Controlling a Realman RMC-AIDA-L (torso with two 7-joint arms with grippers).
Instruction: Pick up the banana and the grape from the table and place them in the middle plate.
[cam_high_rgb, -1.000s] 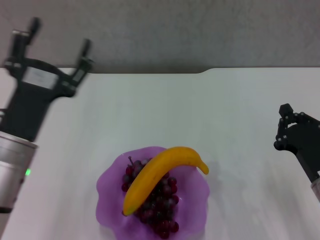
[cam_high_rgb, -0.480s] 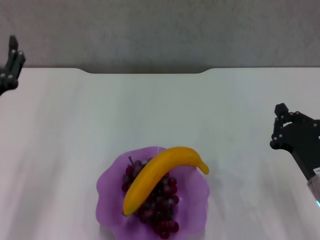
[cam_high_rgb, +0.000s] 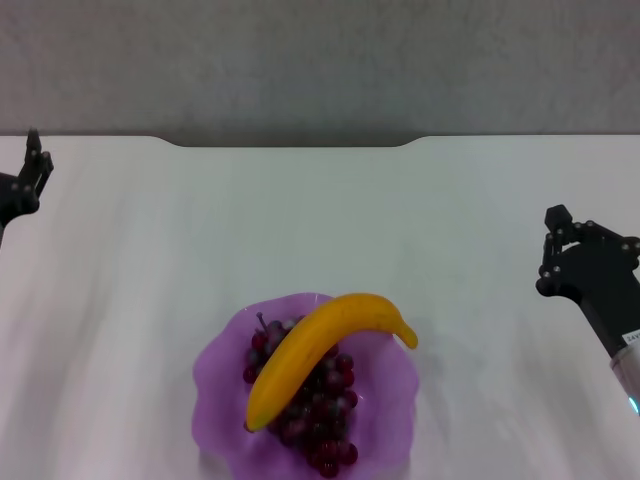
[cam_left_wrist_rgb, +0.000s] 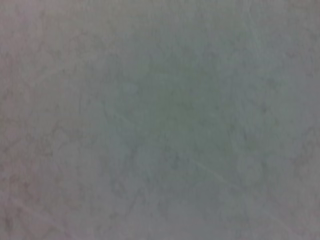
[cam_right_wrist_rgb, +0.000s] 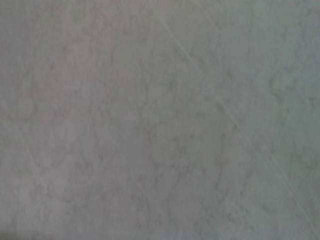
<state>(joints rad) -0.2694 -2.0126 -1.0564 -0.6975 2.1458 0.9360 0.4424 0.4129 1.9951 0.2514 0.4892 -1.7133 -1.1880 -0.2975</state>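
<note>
The yellow-orange banana lies diagonally across the bunch of dark red-purple grapes. Both rest inside the translucent purple middle plate, near the front centre of the white table. My left gripper shows only partly at the far left edge of the head view, well away from the plate and holding nothing I can see. My right gripper hovers over the table at the far right, also apart from the plate. Both wrist views show only a plain pale surface.
The table's far edge has a shallow notch with a grey wall behind it. Bare tabletop lies on both sides of the plate and behind it.
My left arm has pulled back to the left, from beside the plate's far-left area to the picture's edge. My right gripper has crept slightly left. Banana, grapes and plate have not moved.
</note>
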